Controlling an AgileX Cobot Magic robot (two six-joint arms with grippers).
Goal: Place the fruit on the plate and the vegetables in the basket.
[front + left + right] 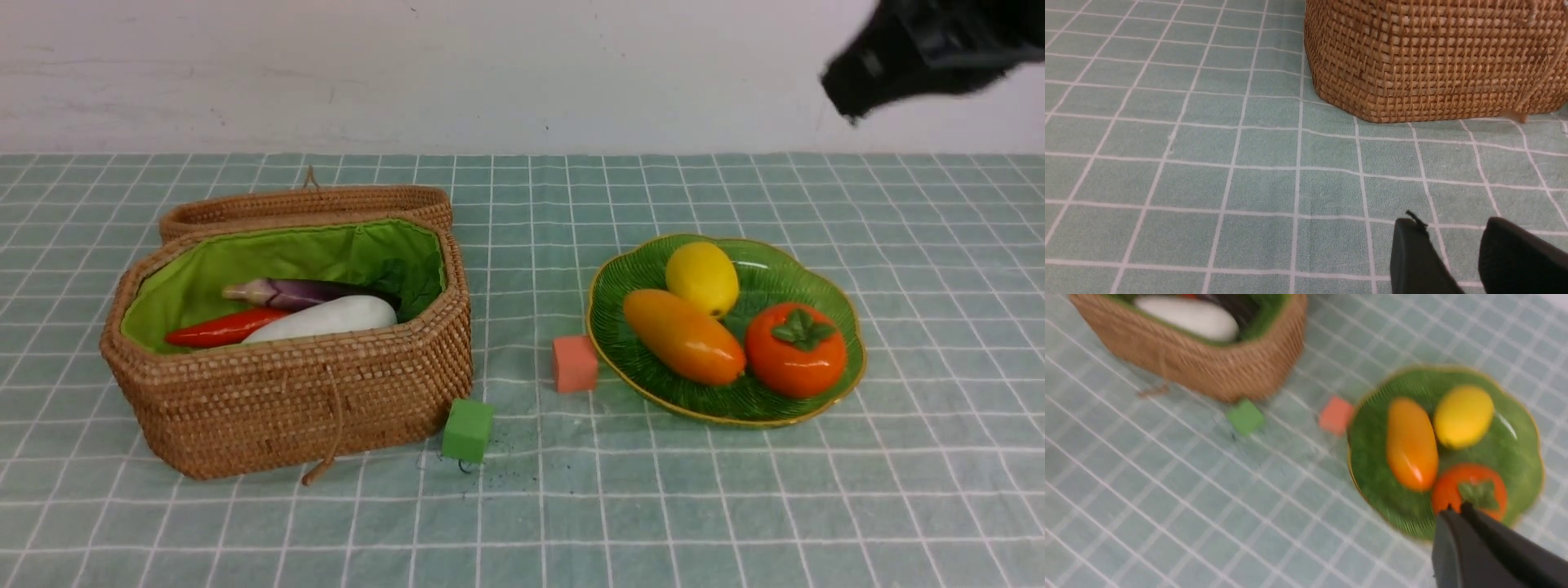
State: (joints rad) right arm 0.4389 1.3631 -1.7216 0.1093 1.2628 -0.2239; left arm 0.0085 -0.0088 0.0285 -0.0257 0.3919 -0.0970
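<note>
The wicker basket (pixel 286 400) stands open at the left. It holds the purple eggplant (pixel 302 291), the red carrot-like piece (pixel 224 327) and the white radish (pixel 326 318). The potato is not visible. The green plate (pixel 841 310) at the right holds the lemon (pixel 702 278), the mango (pixel 682 336) and the persimmon (pixel 796 349). My right gripper (pixel 1455 508) is shut and empty, high above the plate's near side. Its arm (pixel 922 49) shows blurred at the top right. My left gripper (pixel 1451 224) is open and empty, low over the cloth near the basket's wall (pixel 1433 61).
A salmon-pink cube (pixel 575 363) lies just left of the plate. A green cube (pixel 468 430) lies at the basket's front right corner. The woven lid (pixel 306 204) leans behind the basket. A checked green cloth (pixel 735 506) covers the table.
</note>
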